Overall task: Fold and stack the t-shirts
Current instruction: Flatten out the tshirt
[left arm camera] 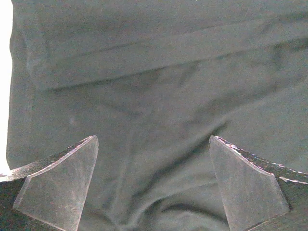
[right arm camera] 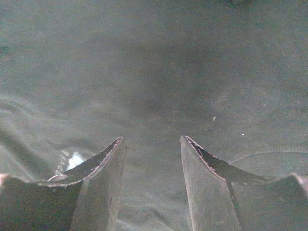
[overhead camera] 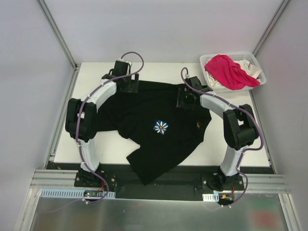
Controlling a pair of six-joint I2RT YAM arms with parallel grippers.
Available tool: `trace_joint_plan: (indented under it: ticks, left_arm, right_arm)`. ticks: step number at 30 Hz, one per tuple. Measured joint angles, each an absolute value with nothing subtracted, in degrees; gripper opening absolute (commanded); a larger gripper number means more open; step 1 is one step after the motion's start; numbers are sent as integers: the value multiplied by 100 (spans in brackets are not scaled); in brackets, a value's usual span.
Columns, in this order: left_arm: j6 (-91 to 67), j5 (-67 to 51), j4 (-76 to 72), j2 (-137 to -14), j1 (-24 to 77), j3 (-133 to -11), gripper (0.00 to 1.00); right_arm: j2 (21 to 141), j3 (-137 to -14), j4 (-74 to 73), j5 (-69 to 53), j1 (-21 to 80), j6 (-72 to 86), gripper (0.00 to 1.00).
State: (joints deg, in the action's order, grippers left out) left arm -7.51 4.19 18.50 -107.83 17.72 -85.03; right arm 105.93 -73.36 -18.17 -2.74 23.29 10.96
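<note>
**DESK:** What does this frame show?

**OPERATOR:** Both my arms reach over a large black soft-cloth t-shirt with a white-and-blue daisy print (overhead camera: pixel 159 115), spread crookedly on the white table (overhead camera: pixel 110 149). The left gripper (overhead camera: pixel 126 81) hangs over the shirt's far-left corner, jaws spread wide, with only cloth beneath them. The right gripper (overhead camera: pixel 186 98) sits above the far-right part, jaws about half apart and, as far as I can see, pinching nothing.

**DESK:** And the other laundry?

**OPERATOR:** Beyond the right gripper, to its outer side, a bright pink t-shirt (overhead camera: pixel 226 70) and a white t-shirt (overhead camera: pixel 251 67) lie heaped in a white plastic lattice basket (overhead camera: pixel 231 54).

**DESK:** How will the black one handle?

**OPERATOR:** Light, limp and quick to wrinkle, I'd judge. It will sag and drag rather than hold any shape. What looks like a hem (left arm camera: pixel 144 60) runs across just ahead of the left fingertips (left arm camera: pixel 62 187). I'd pinch there and at the matching edge under the right gripper, lifting both together. The corner nearest the arm bases droops past the table's edge and could snag.
</note>
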Motion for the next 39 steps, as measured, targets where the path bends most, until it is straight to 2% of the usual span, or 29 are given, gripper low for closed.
trace_joint_plan:
  ticks: [7,16,25,27,29,31,35,37,39]
  left_arm:
    - [-1011,-1057,1826,-11701,1299,-9395,97]
    - [-1437,-2322,1900,-12359,1055,-9445,95]
    - [-1555,-2331,2003,-12431,897,-9513,92]
    - [-1551,-2209,2034,-12431,895,-9544,89]
    - [-1549,-2099,2058,-12431,895,-9557,79]
    - [-1549,-1999,2099,-12433,895,-9566,63]
    - [-1555,-1872,2165,-12451,893,-9579,40]
    - [-1566,-1793,2200,-12453,893,-9583,36]
    - [-1564,-1678,2255,-12453,893,-9616,39]
  right_arm:
    - [10538,-7446,-1594,-589,2338,932,53]
    - [10516,-7463,-1518,-692,2311,882,53]
    - [10353,-7463,-1516,-711,2283,875,53]
    - [10243,-7461,-1516,-727,2272,875,53]
    - [10116,-7461,-1516,-735,2259,878,53]
    - [9992,-7454,-1507,-738,2246,875,52]
    - [9699,-7341,-1466,-735,2178,888,52]
    - [9533,-7264,-1468,-735,2119,895,53]
    - [9347,-7185,-1468,-733,2047,897,53]
